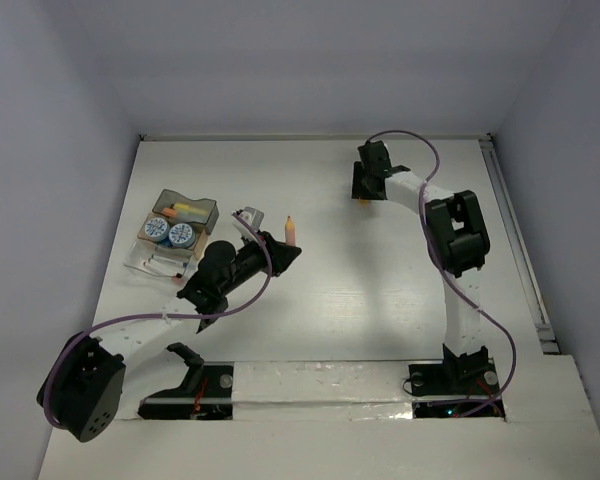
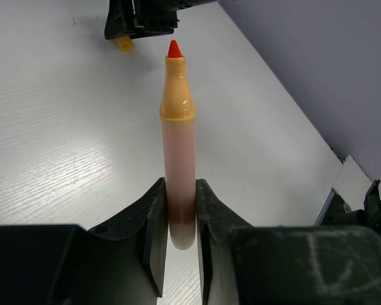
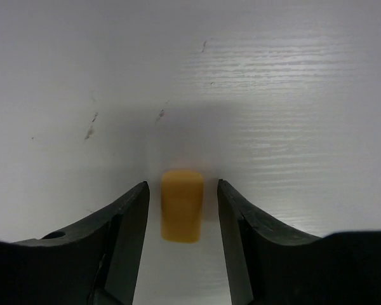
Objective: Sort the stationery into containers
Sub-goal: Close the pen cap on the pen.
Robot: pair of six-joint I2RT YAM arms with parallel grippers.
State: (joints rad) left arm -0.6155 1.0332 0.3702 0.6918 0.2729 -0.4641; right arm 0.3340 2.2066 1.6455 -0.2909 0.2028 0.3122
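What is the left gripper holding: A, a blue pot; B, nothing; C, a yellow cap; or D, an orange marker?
D: in the left wrist view, the left gripper is shut on the barrel of the orange marker.

A robot test cell in a lab is suggested: a bare white table (image 1: 330,300) is boxed in by plain grey walls (image 1: 280,60), a left arm (image 1: 140,333) and a right arm (image 1: 460,310) are bolted at its near edge, and purple cables (image 1: 130,320) are run along them.
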